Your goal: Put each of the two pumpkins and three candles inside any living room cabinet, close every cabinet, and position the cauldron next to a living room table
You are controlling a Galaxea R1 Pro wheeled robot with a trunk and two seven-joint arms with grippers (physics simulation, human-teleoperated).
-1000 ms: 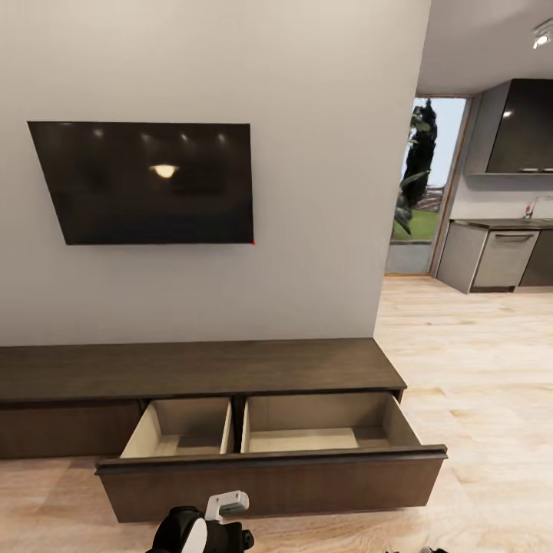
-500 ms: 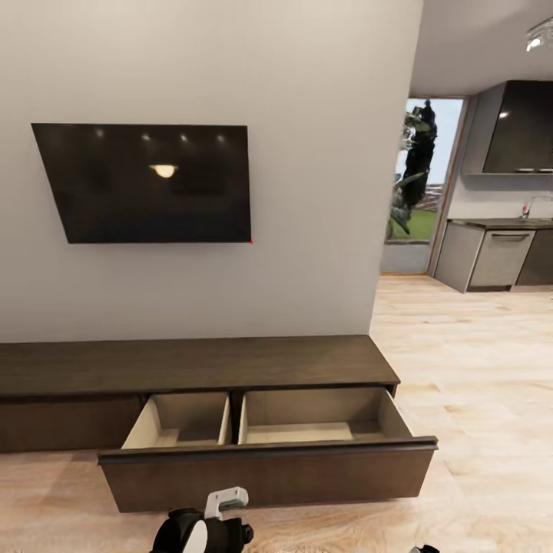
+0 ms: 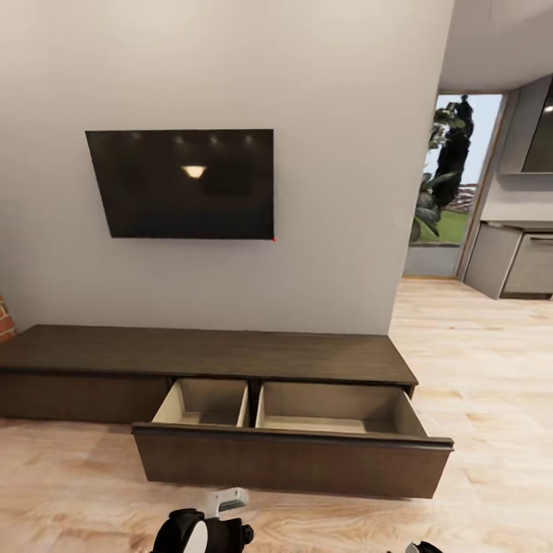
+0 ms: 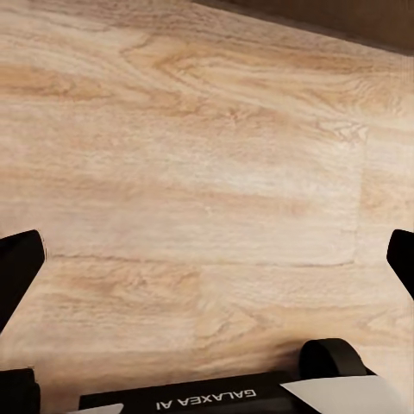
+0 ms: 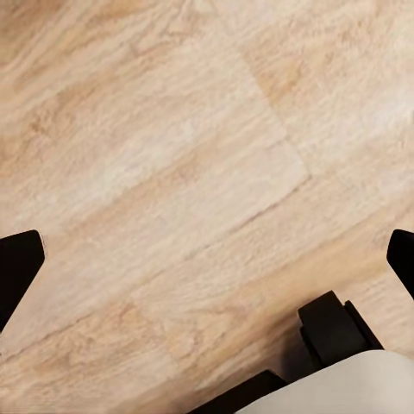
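The cabinet (image 3: 207,357) is a long, low dark-brown unit against the grey wall, straight ahead of me. Its wide drawer (image 3: 292,461) is pulled out towards me. Both pale beige compartments, the smaller one (image 3: 206,403) and the larger one (image 3: 338,408), look bare inside. My left arm (image 3: 203,528) sits at the lower edge of the head view, short of the drawer front. My left gripper (image 4: 207,259) is open over plank floor, its black fingertips (image 4: 19,263) far apart. My right gripper (image 5: 207,259) is also open over the floor, with nothing between its fingertips (image 5: 17,259).
A black TV (image 3: 184,184) hangs on the wall above the cabinet. A strip of red brick (image 3: 4,319) shows at the far left. To the right, the wood floor (image 3: 484,361) runs past the wall's end to grey kitchen units (image 3: 511,261) and a glass door (image 3: 453,184).
The whole head view has shifted: the camera has turned left and drawn back, so the cabinet sits further right and smaller, and the brick edge has come into view. The drawer is unchanged.
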